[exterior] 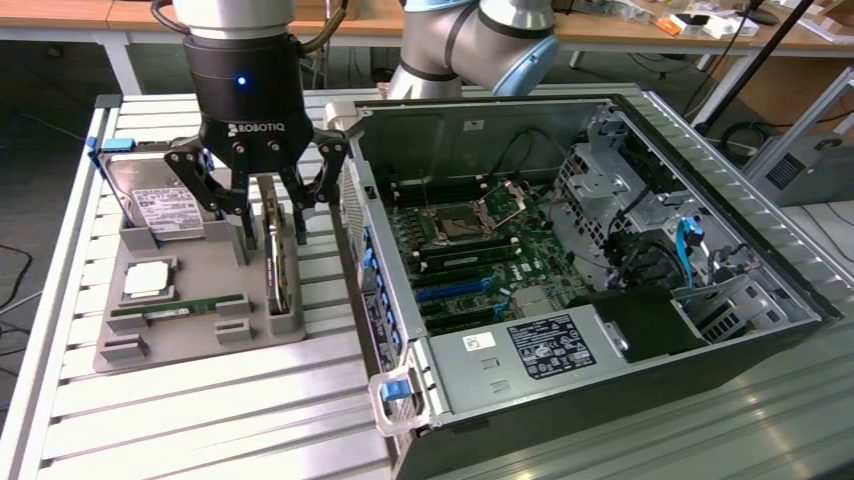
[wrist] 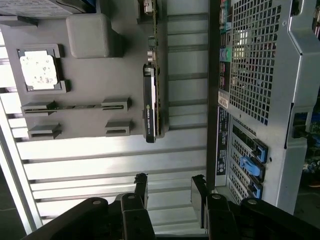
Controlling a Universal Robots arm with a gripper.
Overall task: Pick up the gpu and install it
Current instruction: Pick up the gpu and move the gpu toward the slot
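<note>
1. The black Robotiq gripper (exterior: pixel 274 248) hangs with jaws spread wide, grasping nothing.
2. The thin dark gpu card (exterior: pixel 276 285) stands on edge in the grey plastic tray (exterior: pixel 187 335), seemingly just beneath the gripper.

1. The gpu (exterior: pixel 275 255) is seen as a dark board with a slightly glossy black edge.
2. The holder tray (exterior: pixel 200 275) appears to be moulded in matt grey plastic (smooth, no shine).
3. The table (exterior: pixel 200 410) is built of ribbed, pale metal slats.
4. The computer case (wrist: pixel 260 60) is formed of bare grey sheet metal, perforated at the back.
</note>
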